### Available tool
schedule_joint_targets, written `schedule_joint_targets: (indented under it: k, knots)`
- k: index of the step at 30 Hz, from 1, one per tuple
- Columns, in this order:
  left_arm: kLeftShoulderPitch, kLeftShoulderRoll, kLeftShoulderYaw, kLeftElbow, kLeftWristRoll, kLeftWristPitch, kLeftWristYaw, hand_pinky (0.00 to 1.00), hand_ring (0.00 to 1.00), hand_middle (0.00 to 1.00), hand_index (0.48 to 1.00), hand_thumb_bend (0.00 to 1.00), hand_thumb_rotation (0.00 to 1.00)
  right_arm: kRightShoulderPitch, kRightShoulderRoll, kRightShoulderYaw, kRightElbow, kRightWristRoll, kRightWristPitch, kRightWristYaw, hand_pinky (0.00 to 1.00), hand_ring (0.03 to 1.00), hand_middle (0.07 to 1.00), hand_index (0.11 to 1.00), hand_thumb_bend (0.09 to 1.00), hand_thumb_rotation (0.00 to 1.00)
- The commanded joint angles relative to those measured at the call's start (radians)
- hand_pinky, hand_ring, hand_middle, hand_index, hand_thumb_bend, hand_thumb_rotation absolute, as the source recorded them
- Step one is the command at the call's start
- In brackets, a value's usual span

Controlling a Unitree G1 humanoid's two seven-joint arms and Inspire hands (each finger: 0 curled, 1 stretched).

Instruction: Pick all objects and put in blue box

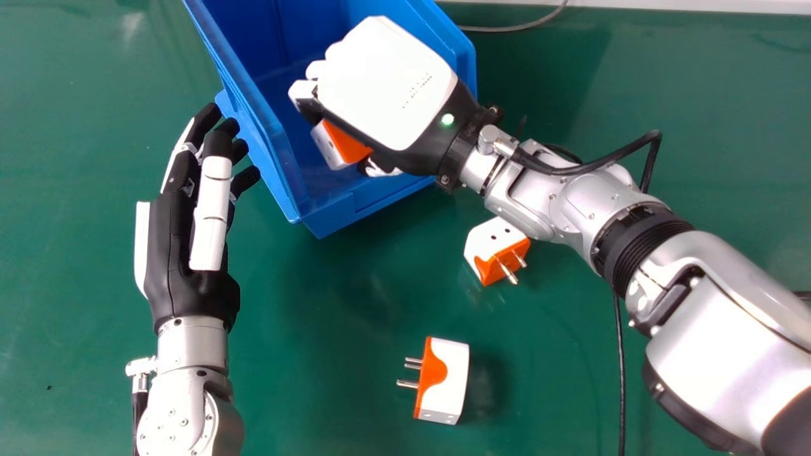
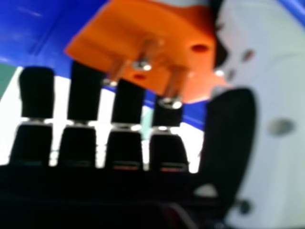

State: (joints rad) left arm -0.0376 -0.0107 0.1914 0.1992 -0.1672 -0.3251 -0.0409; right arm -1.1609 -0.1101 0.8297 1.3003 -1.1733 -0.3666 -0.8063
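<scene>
Green tabletop (image 1: 317, 304) under 2 adapters (image 1: 448, 383) and grey cable (image 1: 523, 27), right hand (image 1: 386, 82) round another adapter (image 1: 346, 143), left hand (image 1: 174, 253) outstretched.

The head view's top edge cuts off the box (image 1: 355, 212). The right hand (image 1: 388, 82) partly hides its plug (image 1: 347, 144); in the right hand view, their contact seems too blurred to tell.
</scene>
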Motion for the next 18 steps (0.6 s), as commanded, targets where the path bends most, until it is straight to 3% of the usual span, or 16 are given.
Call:
schedule_joint_targets:
  k: [1,4,7,13,18]
  knots:
    - [0.007,0.001,-0.005,-0.028,0.002,-0.005,0.0,0.81,0.86,0.87,0.869,0.69,0.75,-0.038,-0.011,-0.01,0.015,0.033,0.01,0.022,0.34,0.425,0.501,0.52,0.51,0.0]
    - [0.008,0.004,-0.006,-0.029,0.007,-0.005,0.001,0.81,0.86,0.87,0.869,0.69,0.75,-0.05,-0.016,-0.008,0.018,0.047,0.023,0.049,0.34,0.425,0.501,0.52,0.51,0.0]
    - [0.007,0.003,-0.004,-0.031,0.0,0.0,-0.001,0.81,0.86,0.87,0.869,0.7,0.75,-0.062,-0.015,-0.001,0.018,0.051,0.044,0.075,0.34,0.433,0.512,0.52,0.507,0.0]
    - [0.004,-0.001,-0.006,-0.026,0.0,-0.004,-0.003,0.81,0.86,0.87,0.869,0.7,0.75,-0.077,-0.007,-0.008,0.018,0.062,0.067,0.067,0.34,0.433,0.512,0.52,0.507,0.0]
    - [0.006,0.004,-0.006,-0.024,0.008,-0.009,-0.003,0.81,0.86,0.87,0.869,0.7,0.75,-0.084,0.004,-0.025,0.023,0.091,0.089,0.116,0.34,0.433,0.512,0.52,0.507,0.0]
